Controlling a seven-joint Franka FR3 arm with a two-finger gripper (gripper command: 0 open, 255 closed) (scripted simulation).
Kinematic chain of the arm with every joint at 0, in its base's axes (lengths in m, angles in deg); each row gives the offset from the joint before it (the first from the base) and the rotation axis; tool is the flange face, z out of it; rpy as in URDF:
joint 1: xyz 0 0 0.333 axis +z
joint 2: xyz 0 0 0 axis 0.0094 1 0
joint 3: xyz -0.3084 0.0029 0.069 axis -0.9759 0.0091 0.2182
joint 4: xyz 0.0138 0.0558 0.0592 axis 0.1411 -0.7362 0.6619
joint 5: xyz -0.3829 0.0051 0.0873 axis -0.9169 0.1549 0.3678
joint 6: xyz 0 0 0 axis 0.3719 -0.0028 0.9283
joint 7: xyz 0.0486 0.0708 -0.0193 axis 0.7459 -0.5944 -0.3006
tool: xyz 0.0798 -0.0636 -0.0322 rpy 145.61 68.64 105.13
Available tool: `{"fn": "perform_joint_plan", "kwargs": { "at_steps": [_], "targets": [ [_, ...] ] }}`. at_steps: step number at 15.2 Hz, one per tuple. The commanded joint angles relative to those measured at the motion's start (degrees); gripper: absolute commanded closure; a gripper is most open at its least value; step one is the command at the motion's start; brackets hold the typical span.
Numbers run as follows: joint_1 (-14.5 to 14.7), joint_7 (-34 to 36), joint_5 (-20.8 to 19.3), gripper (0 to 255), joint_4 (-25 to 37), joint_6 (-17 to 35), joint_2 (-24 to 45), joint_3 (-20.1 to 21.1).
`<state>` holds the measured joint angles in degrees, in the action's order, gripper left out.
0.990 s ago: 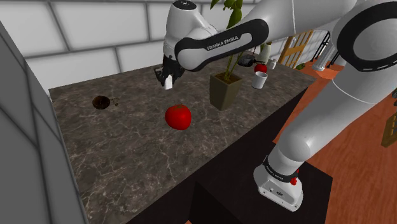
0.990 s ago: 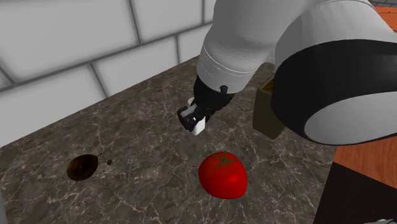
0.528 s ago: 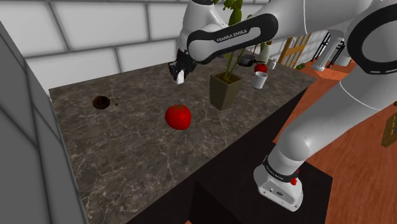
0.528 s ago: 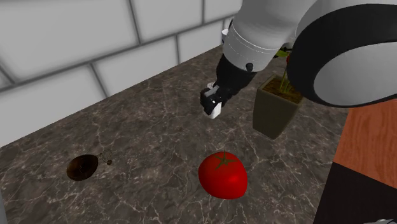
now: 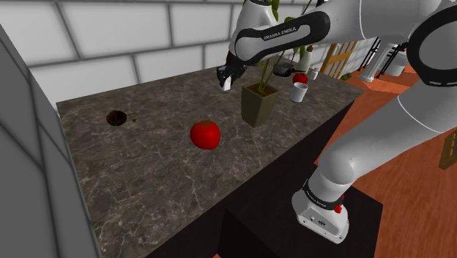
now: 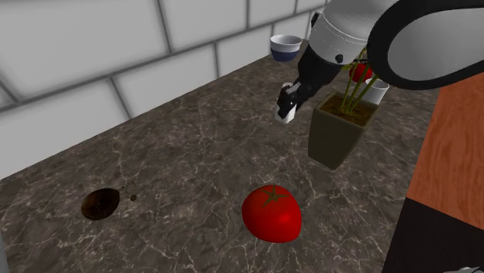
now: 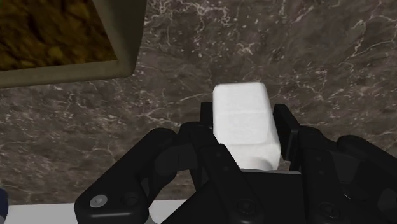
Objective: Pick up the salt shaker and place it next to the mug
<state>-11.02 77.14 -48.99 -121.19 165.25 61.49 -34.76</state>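
White salt shaker (image 7: 245,121) in the hand (image 7: 247,139)

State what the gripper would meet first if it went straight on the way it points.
Likely the marble countertop beside the plant pot, though the white salt shaker in the gripper would touch first; height is unclear.

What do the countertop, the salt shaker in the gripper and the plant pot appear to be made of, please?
The countertop looks like dark stone, perhaps marble, judging by its pale veins over brown-grey mottling. The salt shaker is drawn plain matte white, so its material stays open. The plant pot has flat, matte olive-brown walls; ceramic or plastic, I cannot tell.
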Motion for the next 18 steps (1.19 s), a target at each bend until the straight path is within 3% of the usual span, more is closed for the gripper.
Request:
{"fn": "perform_joint_plan", "kwargs": {
  "at_steps": [1, 9, 18],
  "targets": [
    [-0.77, -3.65, 0.73, 255, -1.0, 0.41, -0.64, -2.29],
    [-3.87, -17.31, 3.19, 255, -0.26, 0.32, 0.14, -11.23],
    [-7.15, -32.77, 7.32, 255, 5.73, -1.35, 5.39, -20.77]
  ]
}}
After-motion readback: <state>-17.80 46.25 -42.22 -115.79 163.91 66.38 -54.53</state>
